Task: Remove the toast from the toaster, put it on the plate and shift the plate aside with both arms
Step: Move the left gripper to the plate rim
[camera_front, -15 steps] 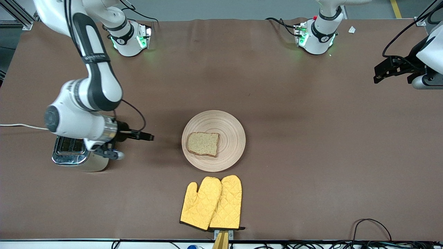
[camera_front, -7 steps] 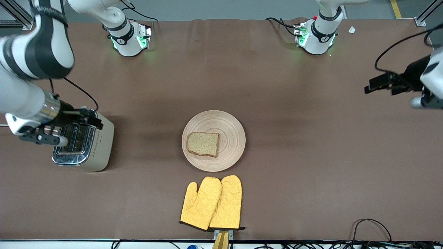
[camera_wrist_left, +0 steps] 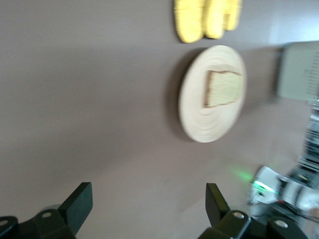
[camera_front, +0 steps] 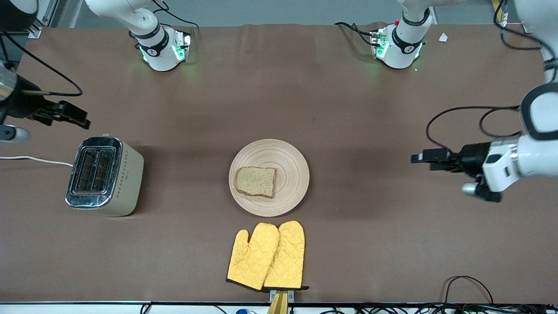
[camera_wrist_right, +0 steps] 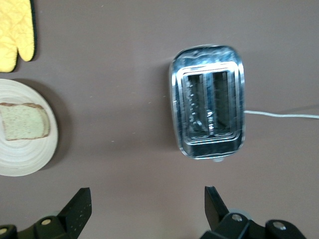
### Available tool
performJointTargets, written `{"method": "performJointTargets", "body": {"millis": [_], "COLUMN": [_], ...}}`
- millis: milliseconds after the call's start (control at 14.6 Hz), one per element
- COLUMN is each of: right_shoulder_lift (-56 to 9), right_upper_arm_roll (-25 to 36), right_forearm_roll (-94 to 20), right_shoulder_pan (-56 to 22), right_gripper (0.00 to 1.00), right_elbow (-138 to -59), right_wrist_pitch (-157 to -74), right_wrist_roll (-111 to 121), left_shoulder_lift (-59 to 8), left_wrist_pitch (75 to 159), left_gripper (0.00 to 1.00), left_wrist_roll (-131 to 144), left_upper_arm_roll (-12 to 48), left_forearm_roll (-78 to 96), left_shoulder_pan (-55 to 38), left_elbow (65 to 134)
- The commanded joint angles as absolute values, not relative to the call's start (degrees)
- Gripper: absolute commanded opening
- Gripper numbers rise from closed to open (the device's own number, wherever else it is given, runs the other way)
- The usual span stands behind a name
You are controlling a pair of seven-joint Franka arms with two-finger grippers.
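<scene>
The toast (camera_front: 256, 181) lies flat on the round pale wooden plate (camera_front: 292, 165) in the middle of the table. My right gripper (camera_front: 74, 115) is open and empty, up over the table beside the toaster, at the right arm's end. My left gripper (camera_front: 425, 157) is open and empty, over bare table at the left arm's end, its fingers pointing toward the plate. The left wrist view shows its open gripper (camera_wrist_left: 148, 204), the plate (camera_wrist_left: 209, 124) and the toast (camera_wrist_left: 223, 88). The right wrist view shows its open gripper (camera_wrist_right: 147, 204), the plate (camera_wrist_right: 25, 157) and the toast (camera_wrist_right: 24, 121).
A chrome two-slot toaster (camera_front: 103, 175) with empty slots stands at the right arm's end, its white cord trailing off the table. It also shows in the right wrist view (camera_wrist_right: 208, 102). Two yellow quilted oven mitts (camera_front: 267, 256) lie nearer the front camera than the plate.
My right gripper has drawn back from beside the plate, up beside the toaster. My left gripper has swung in toward the plate's level. Plate and toast have not moved.
</scene>
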State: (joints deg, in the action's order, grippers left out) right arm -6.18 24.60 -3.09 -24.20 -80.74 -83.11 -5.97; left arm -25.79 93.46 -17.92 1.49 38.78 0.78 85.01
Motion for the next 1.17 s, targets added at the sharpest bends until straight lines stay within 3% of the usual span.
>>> {"method": "performJointTargets", "body": {"millis": [0,137,412,893,1099], "right_shoulder_lift": [-5.54,-5.27,-4.75,-4.92,-5.01], "right_upper_arm_roll": [26.18,24.45,12.58,8.26,8.09], "right_forearm_roll": [-1.93,-2.81,-2.02,-1.76,-1.76], "right_shoulder_pan": [-22.77,-18.49,-7.84,-3.69,-4.13], "right_gripper": [1.00,1.00,1.00,1.00,1.00], "right_elbow": [-80.51,-80.42,-79.98,-80.42,-80.51], "right_wrist_pitch": [-82.35,-82.01,-80.41,-81.30,-81.83], "right_wrist_roll": [-1.33,-1.41,-2.02,-1.93,-2.02], "left_shoulder_lift": [-32.94,-37.24,-38.85,-43.15,-44.73], "left_wrist_pitch": [96.75,101.40,116.76,123.04,125.15], "left_gripper": [1.00,1.00,0.97,0.63,0.61], "left_wrist_roll": [-27.04,-33.28,-35.16,-35.24,-35.33], "left_upper_arm_roll": [2.63,4.64,12.55,14.24,14.24], "left_forearm_roll": [46.38,49.20,52.99,57.92,58.54], "left_shoulder_pan": [-0.43,-0.53,-1.49,-9.05,-9.75], "left_elbow": [84.89,86.74,94.20,94.48,94.57]}}
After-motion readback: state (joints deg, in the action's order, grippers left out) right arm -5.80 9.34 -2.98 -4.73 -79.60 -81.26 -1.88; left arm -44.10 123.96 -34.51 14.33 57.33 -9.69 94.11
